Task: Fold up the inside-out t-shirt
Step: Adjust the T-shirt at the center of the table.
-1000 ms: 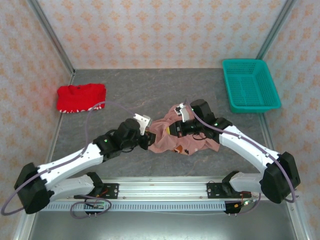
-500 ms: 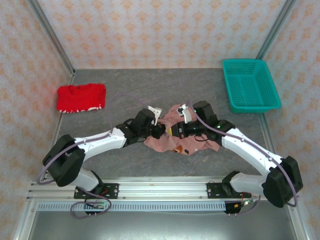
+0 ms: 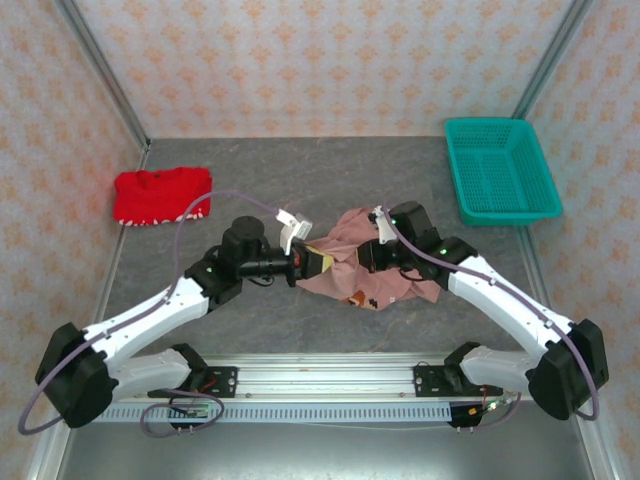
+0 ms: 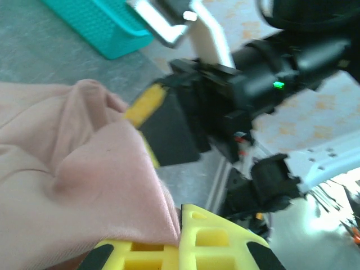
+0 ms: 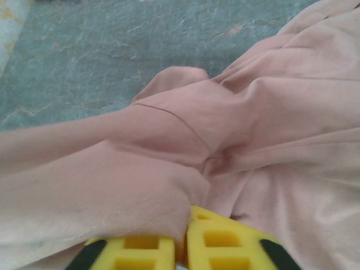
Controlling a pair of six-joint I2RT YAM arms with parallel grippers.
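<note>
While apparently apart from t-shirt (image 3: 355,265): red garment (image 3: 160,195), basket (image 3: 500,170).

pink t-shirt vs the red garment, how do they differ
The pink t-shirt is dusty salmon; the red garment is bright red with white trim. The pink t-shirt sits bunched in the middle, pinched by the left gripper and right gripper; the red garment lies untouched at far left. Both are soft cloth.

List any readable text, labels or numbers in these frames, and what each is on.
No text can be read.
t-shirt: small dark print marks by its near edge, too small to read.
basket: no lettering visible.
red garment: white trim only, no lettering visible.
</note>
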